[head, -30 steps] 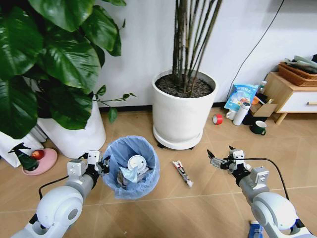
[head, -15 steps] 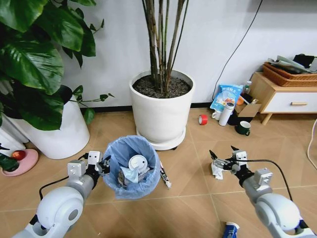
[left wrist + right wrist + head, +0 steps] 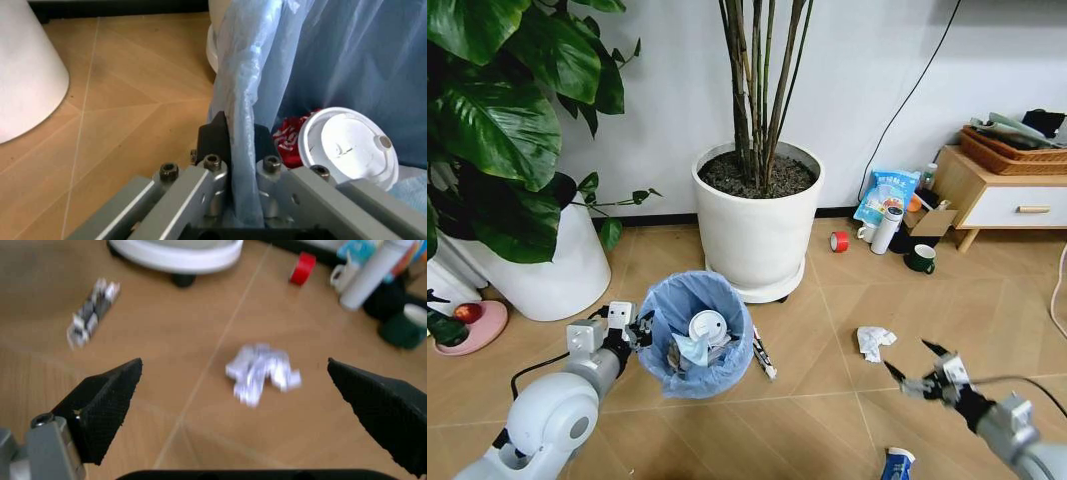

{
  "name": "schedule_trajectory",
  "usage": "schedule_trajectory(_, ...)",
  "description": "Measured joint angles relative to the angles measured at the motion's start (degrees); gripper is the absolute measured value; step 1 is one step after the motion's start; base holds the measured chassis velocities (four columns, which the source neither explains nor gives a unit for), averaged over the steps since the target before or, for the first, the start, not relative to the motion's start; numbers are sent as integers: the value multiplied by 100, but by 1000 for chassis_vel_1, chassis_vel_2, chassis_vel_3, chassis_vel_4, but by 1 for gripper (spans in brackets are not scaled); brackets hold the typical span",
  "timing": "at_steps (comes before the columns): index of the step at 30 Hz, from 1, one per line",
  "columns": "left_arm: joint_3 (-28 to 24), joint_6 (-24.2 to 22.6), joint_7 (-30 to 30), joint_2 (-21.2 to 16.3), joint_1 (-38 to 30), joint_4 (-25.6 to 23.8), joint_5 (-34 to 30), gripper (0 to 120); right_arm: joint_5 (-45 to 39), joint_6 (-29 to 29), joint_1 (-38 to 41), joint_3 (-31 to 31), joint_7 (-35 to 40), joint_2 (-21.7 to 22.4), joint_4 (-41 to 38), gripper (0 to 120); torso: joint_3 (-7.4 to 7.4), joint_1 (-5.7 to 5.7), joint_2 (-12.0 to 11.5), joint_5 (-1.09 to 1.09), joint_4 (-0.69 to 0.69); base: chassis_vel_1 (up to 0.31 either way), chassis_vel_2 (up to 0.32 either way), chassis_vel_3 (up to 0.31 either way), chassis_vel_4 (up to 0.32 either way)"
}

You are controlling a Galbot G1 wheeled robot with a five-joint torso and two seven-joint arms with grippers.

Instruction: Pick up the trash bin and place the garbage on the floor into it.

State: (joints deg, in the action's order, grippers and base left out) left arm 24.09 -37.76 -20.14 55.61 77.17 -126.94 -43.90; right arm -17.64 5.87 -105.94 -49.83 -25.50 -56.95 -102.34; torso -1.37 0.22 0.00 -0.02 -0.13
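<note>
The trash bin (image 3: 695, 338), small and round with a pale blue bag liner, hangs just above the herringbone floor (image 3: 817, 400). My left gripper (image 3: 633, 332) is shut on the bin's rim; in the left wrist view the left gripper (image 3: 237, 139) pinches the liner (image 3: 333, 60). Inside lie a white disc (image 3: 347, 147), a red wrapper (image 3: 291, 141) and tissue. My right gripper (image 3: 914, 368) is open low over the floor, just short of a white tissue wad (image 3: 873, 341). That wad (image 3: 261, 371) lies ahead of the open right gripper (image 3: 233, 372). A long thin wrapper (image 3: 763, 356) lies beside the bin. A blue-white packet (image 3: 897, 465) lies near me.
A big white plant pot (image 3: 757, 225) stands behind the bin and another pot (image 3: 537, 270) at the left. A red tape roll (image 3: 838, 241), white bottle (image 3: 885, 230) and dark mug (image 3: 919, 259) sit beside a wooden cabinet (image 3: 1002, 195) at the right.
The view swung right a second ago. My right gripper, still open, has since pulled back and down off the tissue wad. My left gripper has kept its hold on the bin.
</note>
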Motion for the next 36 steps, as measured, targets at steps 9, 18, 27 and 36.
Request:
schedule_trajectory(9,-30,10,54,87,55,27,63,0,239,398,-204,-42,-218,-532,1188,100,0,0,0,-2,-1,0,0,0,0)
schedule_trajectory(18,-14,34,63,88,240,-22,120,0,400,856,74,76,-452,-873,2184,100,0,0,0,-2,0,0,0,0,0)
schedule_trajectory(27,23,47,47,-29,367,-94,136,0,208,829,325,268,-367,-1371,2229,100,-1,0,0,-2,0,0,0,0,0)
schedule_trajectory(36,18,50,36,-77,363,-82,116,0,-113,346,394,592,452,-1623,2084,100,-1,0,0,-2,0,0,0,0,0)
